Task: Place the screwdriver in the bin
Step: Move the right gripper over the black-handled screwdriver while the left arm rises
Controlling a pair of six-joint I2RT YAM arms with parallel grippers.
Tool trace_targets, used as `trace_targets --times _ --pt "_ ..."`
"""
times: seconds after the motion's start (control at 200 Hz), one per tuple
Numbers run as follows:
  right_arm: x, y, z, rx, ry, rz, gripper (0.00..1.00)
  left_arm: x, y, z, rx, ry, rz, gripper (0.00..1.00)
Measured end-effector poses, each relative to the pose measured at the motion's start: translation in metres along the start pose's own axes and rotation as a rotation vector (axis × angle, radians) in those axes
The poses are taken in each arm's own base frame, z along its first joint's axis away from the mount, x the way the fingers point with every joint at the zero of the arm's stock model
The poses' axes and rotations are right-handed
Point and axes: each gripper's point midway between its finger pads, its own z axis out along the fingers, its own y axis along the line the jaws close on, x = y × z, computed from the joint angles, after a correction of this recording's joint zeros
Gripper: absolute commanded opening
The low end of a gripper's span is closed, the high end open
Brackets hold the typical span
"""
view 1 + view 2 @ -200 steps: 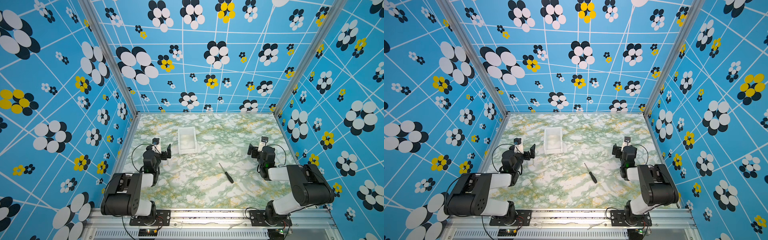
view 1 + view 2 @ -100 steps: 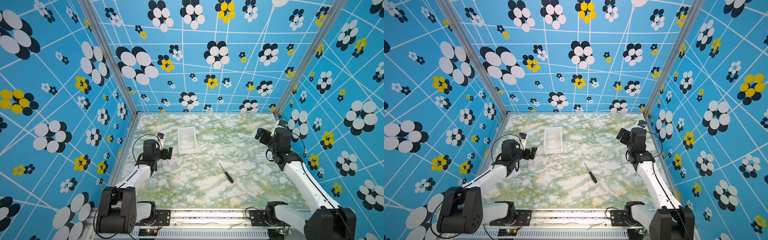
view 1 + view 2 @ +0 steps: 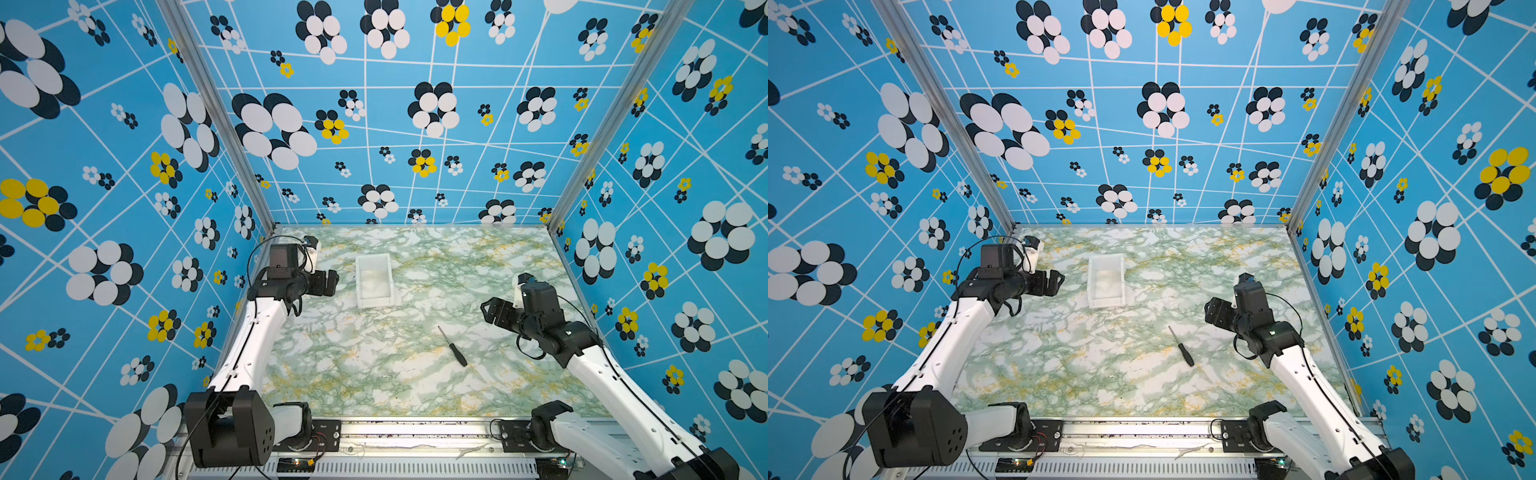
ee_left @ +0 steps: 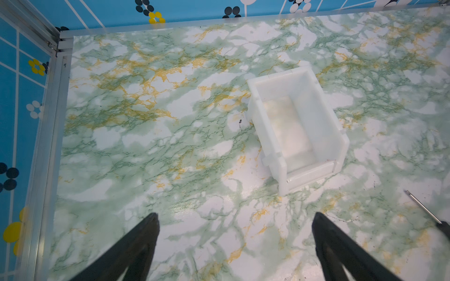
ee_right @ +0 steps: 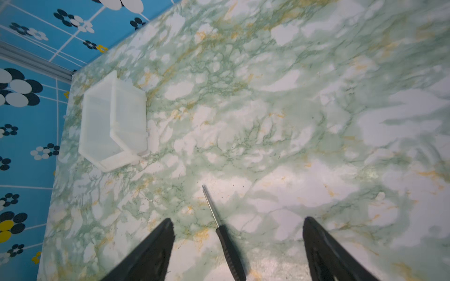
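Light, stiff and slim, the screwdriver (image 3: 452,345) probably suited a grip on its black handle; the right pincer (image 5: 238,221) hung apart, empty.

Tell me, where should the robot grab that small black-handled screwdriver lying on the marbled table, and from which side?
The black handle, from straight above, jaws closing across its width. The slim screwdriver lies flat on the green-marbled table, so nothing fits beneath it, and the handle is thicker than the thin grey shaft. The right arm is nearer.
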Motion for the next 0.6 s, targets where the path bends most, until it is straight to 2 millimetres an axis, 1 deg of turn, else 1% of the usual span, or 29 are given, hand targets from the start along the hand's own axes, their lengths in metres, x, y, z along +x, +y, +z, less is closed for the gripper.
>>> trace_targets --times 0.085,0.14,0.165,0.225,0.28,0.355,0.385,0.45,0.6 --pt "0.022 0.010 -0.001 0.002 0.066 -0.063 0.75 -0.005 -0.001 -0.003 0.009 0.049 -0.008 0.99" --pt "0.036 0.015 -0.001 0.008 0.105 -0.107 0.67 -0.004 -0.002 -0.003 0.018 0.092 -0.015 0.99" --pt "0.042 0.017 0.000 0.009 0.123 -0.119 0.65 -0.002 -0.002 -0.003 0.022 0.110 -0.021 0.99" --pt "0.057 0.023 0.003 0.008 0.173 -0.158 0.64 0.002 -0.004 -0.003 0.033 0.152 -0.033 0.99" --pt "0.069 0.027 0.008 0.018 0.223 -0.196 0.58 0.005 -0.006 -0.005 0.042 0.181 -0.040 0.99" --pt "0.086 0.031 0.015 0.034 0.281 -0.244 0.58 0.007 -0.011 -0.010 0.054 0.202 -0.037 0.99" --pt "0.092 0.033 0.018 0.039 0.300 -0.263 0.56 0.006 -0.014 -0.012 0.058 0.205 -0.034 0.99" --pt "0.101 0.035 0.022 0.043 0.330 -0.289 0.54 0.005 -0.020 -0.016 0.070 0.208 -0.017 0.99" --pt "0.113 0.035 0.033 0.062 0.365 -0.301 0.54 0.008 -0.044 -0.022 0.114 0.220 0.054 0.99"
